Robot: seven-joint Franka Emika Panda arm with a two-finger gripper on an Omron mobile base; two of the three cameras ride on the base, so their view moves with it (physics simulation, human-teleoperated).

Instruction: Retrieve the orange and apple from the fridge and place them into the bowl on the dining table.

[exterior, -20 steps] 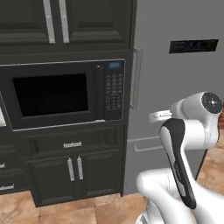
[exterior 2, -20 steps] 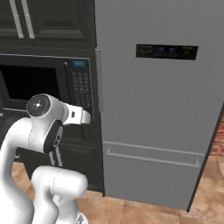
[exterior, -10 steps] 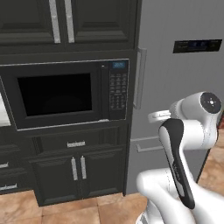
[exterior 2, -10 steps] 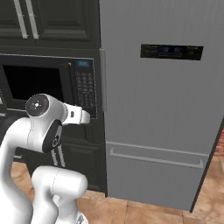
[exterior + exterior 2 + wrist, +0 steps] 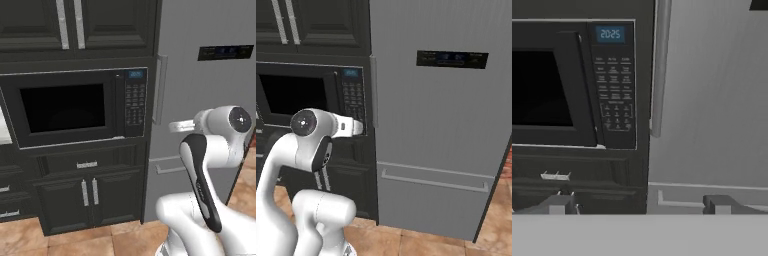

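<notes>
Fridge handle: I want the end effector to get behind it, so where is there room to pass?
Bare door panel lies right of the fridge handle, up to the display panel. Left is crowded: the microwave keypad sits close beside it.

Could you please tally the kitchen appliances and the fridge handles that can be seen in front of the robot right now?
Fridge: 1
Microwave: 1
Fridge handles: 2, the long vertical handle and the horizontal drawer handle
Total: 4
</notes>
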